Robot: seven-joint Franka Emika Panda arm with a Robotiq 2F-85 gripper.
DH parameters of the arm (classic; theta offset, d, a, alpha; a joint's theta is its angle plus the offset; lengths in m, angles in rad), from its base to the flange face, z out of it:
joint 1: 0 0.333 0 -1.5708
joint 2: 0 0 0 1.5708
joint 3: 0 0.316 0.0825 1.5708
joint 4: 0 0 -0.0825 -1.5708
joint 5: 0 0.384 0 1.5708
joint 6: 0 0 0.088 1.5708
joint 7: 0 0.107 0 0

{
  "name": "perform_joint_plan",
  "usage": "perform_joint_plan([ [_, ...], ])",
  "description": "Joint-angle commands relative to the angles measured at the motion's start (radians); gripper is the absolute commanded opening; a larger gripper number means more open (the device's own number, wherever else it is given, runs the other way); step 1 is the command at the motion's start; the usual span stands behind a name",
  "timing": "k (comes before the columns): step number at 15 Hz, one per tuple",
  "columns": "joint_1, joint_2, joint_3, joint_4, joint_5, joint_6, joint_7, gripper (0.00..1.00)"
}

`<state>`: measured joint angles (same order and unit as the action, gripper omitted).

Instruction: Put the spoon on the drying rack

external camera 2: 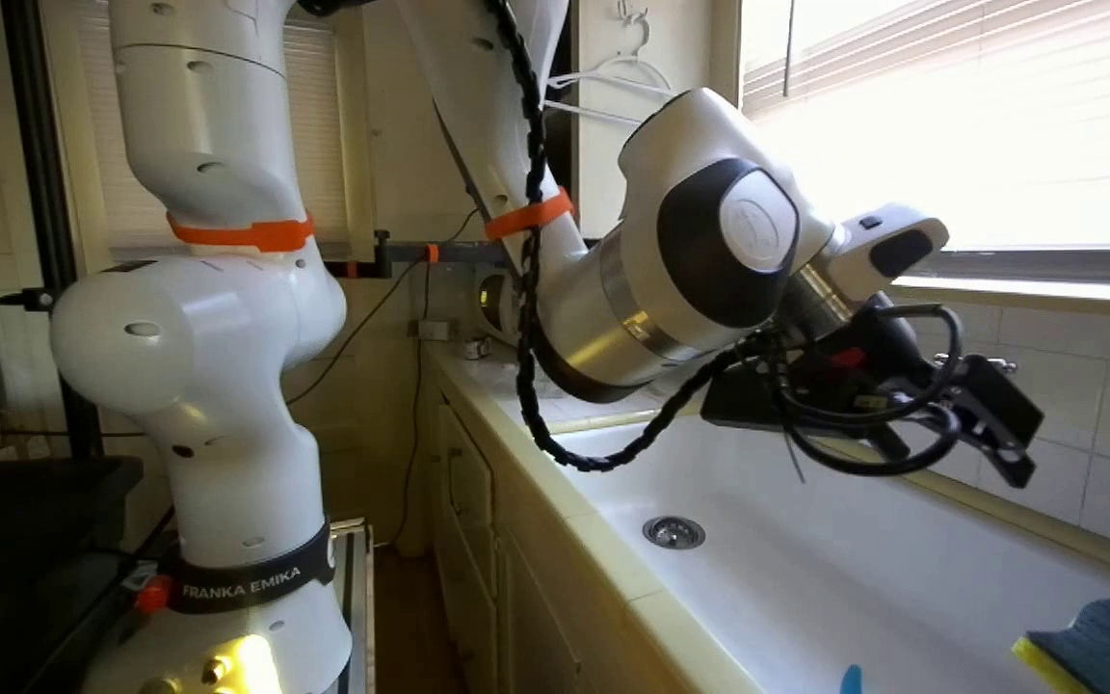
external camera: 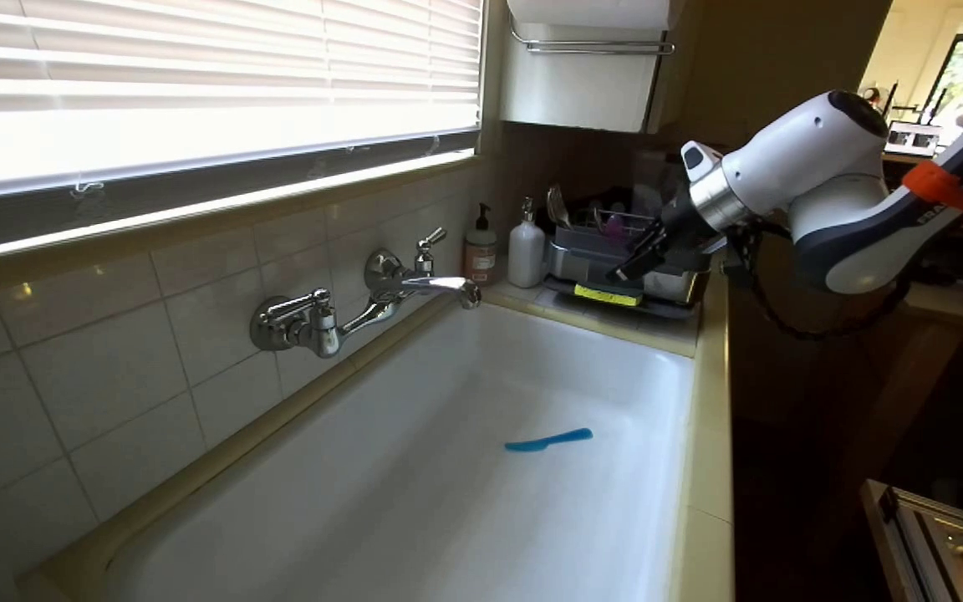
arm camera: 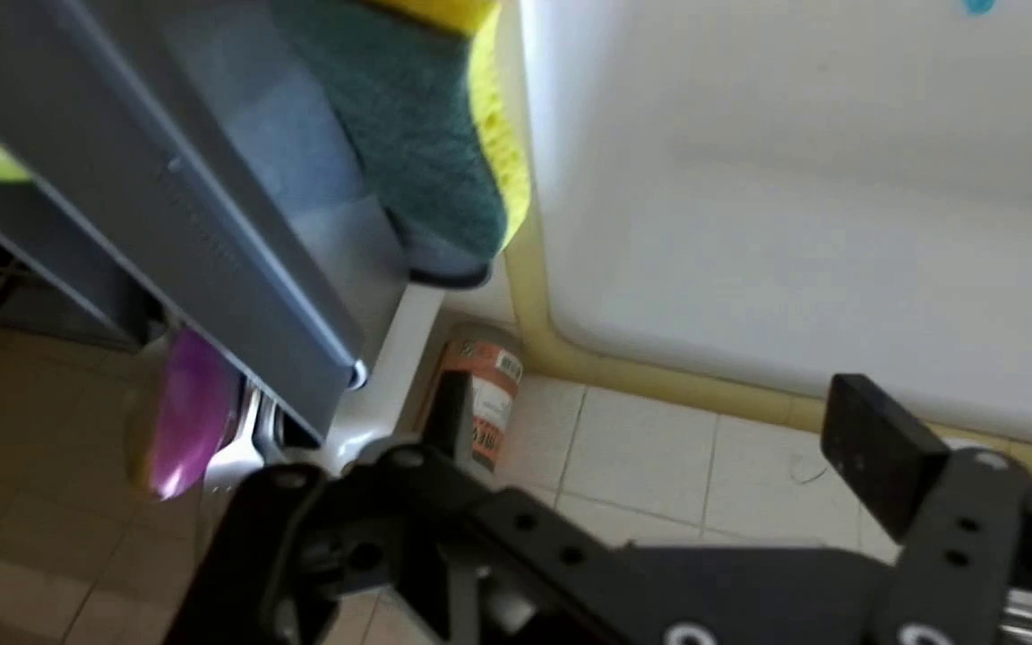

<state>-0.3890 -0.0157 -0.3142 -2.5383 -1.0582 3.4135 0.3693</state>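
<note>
1. The purple spoon point(arm camera: 192, 412) appears to stand in the drying rack point(external camera: 578, 266), its rounded end showing beside metal cutlery point(arm camera: 235, 457), its handle hidden; the placing looks finished.
2. The gripper point(arm camera: 655, 403) is near the rack, its jaws wide apart with nothing between them; backing away seems all that is left.
3. A blue knife point(external camera: 548, 441) lies in the white sink point(external camera: 415, 502), outside this task.
4. A sponge point(external camera: 607, 294) sits along the rack's sink-side edge, near two pump bottles point(external camera: 526, 253).
5. The tap point(external camera: 438, 285) comes from a tiled wall point(external camera: 97, 368), beneath window blinds point(external camera: 214, 75).
</note>
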Motion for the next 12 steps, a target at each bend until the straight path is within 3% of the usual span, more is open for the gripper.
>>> perform_joint_plan([
  [1,0.019,-0.042,-0.003,-0.085,-0.086,-0.074,0.128,1.0],
  [8,0.022,-0.027,-0.015,-0.14,-0.1,-0.072,0.19,1.0],
  [12,0.015,-0.008,-0.006,-0.124,-0.062,-0.045,0.153,1.0],
])
